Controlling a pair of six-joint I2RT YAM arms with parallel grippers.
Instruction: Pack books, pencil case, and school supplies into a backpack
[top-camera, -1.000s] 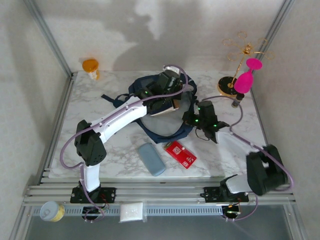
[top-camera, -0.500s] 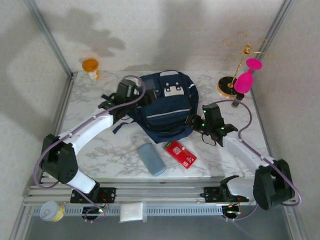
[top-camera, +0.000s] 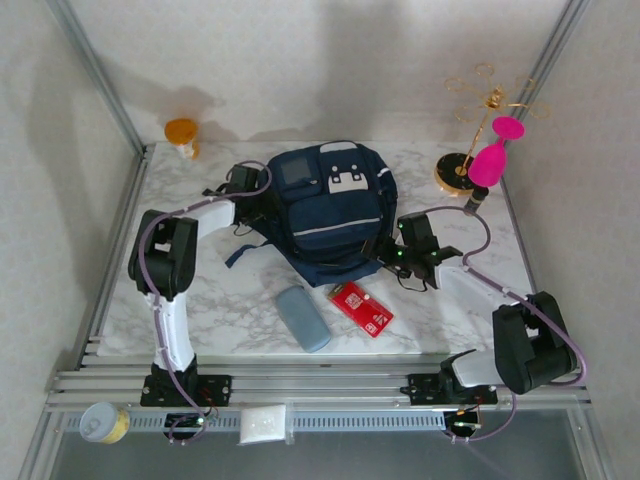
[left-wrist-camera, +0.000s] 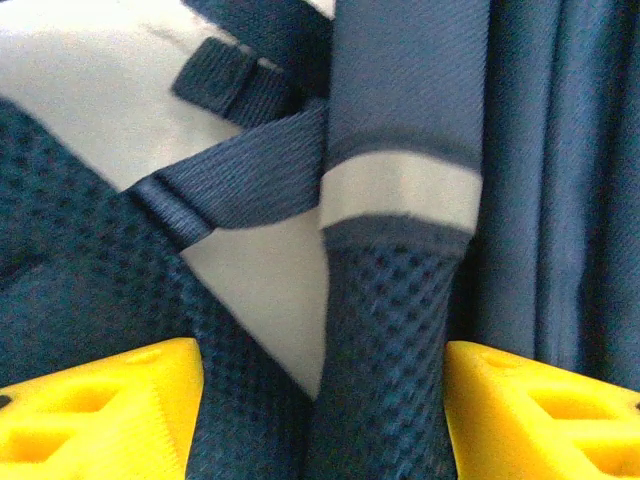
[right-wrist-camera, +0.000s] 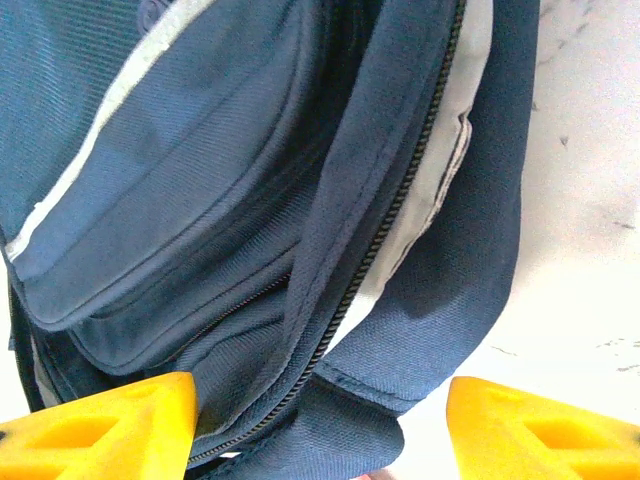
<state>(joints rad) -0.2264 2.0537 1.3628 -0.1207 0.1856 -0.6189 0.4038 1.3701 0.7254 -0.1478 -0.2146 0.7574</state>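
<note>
Backpack (top-camera: 335, 215): now flat on worktop (top-camera: 215, 295). Left jaws and right jaws: just released, parted wide, empty. Pencil case (top-camera: 303, 318), red packet (top-camera: 361, 307): near side, unpacked.

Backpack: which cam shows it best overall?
Top external: the whole backpack lies front-up on the table, with its pale stripe and white patches visible. Left wrist gives a close-up of a strap and mesh padding. Right wrist shows the zipper and the front pocket's edge.
</note>
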